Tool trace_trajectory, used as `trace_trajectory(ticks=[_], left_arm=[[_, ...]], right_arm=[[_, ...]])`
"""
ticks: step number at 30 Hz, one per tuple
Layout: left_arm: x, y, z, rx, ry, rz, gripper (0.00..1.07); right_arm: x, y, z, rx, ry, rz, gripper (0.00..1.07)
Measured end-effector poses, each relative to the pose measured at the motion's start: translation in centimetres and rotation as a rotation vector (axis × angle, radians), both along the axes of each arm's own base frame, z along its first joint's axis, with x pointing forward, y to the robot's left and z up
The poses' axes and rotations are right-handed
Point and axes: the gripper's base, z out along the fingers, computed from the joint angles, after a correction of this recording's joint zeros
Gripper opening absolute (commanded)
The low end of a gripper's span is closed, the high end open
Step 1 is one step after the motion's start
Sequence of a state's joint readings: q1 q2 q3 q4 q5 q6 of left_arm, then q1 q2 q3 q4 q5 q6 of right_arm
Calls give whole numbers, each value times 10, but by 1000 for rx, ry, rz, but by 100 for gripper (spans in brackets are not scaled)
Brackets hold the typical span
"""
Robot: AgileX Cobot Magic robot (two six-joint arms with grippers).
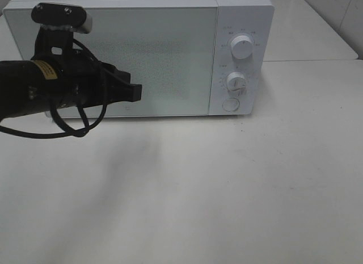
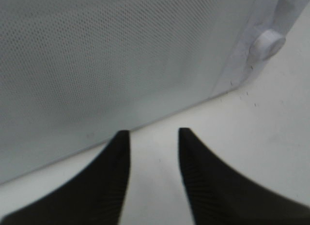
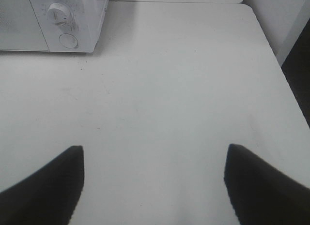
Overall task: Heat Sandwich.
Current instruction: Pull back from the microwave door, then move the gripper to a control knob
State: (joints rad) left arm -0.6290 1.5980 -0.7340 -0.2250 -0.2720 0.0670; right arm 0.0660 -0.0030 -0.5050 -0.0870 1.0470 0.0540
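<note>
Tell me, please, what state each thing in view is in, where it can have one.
microwave door: shut.
upper knob: setting too small to read.
lower knob: setting too small to read.
left fingers: apart, empty, close to the door.
right fingers: wide apart, empty, over the table.
sandwich: not in view.

Left end effector (image 2: 152, 134) jaws narrowly parted, right end effector (image 3: 154, 150) jaws spread wide
</note>
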Motion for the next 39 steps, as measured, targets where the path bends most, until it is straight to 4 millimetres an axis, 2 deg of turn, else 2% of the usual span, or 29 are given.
trace_trajectory(ticks=[1,2,4,10,16,19,22,23,27,28,29,31,33,34,35,39], left_arm=[[-4,1,2,13,31,-9,92],[-7,3,3,27,65,-17,103],[-18,7,8,66,149,-44,102],[-33,15,19,147,196,-104,101],[-57,32,37,255,274,-148,101],[-63,37,42,265,291,-135,101],[-67,56,50,288,359,-51,101],[-67,56,50,288,359,-51,101],[-64,95,52,321,469,104,101],[-64,95,52,321,469,104,101],[-64,112,54,324,514,171,101],[-66,128,56,312,559,238,101],[-67,135,57,305,577,267,101],[-69,150,59,288,615,332,101],[-72,157,60,282,635,359,101],[-83,173,66,260,679,431,101]], right_arm=[[0,0,0,0,0,0,76],[0,0,0,0,0,0,76],[0,0,0,0,0,0,76],[0,0,0,0,0,0,76],[0,0,0,0,0,0,76],[0,0,0,0,0,0,76],[0,0,0,0,0,0,76],[0,0,0,0,0,0,76],[0,0,0,0,0,0,76],[0,0,0,0,0,0,76],[0,0,0,0,0,0,76],[0,0,0,0,0,0,76],[0,0,0,0,0,0,76],[0,0,0,0,0,0,76],[0,0,0,0,0,0,76],[0,0,0,0,0,0,76]])
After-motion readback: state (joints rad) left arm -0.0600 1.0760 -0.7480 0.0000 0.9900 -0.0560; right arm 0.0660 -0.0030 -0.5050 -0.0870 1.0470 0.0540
